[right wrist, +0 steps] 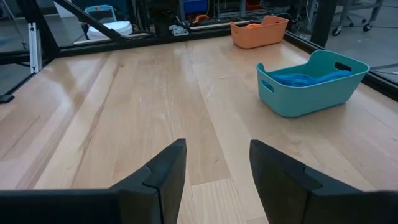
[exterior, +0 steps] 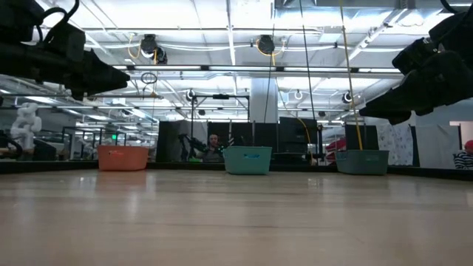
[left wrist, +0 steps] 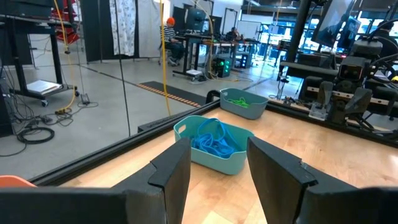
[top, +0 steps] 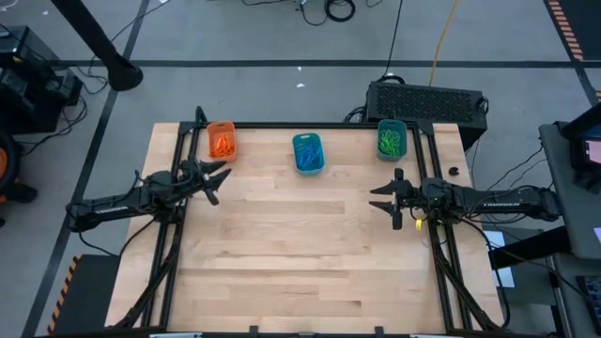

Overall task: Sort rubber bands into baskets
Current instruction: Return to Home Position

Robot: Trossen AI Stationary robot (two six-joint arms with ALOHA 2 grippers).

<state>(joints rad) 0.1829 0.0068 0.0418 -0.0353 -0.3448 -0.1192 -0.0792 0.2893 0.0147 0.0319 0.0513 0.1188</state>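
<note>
Three baskets stand along the table's far edge: an orange one (top: pixel 222 140) holding orange rubber bands (top: pixel 223 145), a teal one (top: pixel 308 153) with blue rubber bands (left wrist: pixel 214 140), and a darker teal one (top: pixel 392 139) with green rubber bands (left wrist: pixel 239 102). My left gripper (top: pixel 215 181) hovers open above the table's left side, near the orange basket. My right gripper (top: pixel 385 200) hovers open above the table's right side, below the green-filled basket. Nothing is between either pair of fingers.
A black box (top: pixel 427 99) sits behind the table's far right corner. A black frame rail (top: pixel 310 126) runs along the far edge behind the baskets. The wooden tabletop (top: pixel 300 253) stretches bare from the middle toward the near edge.
</note>
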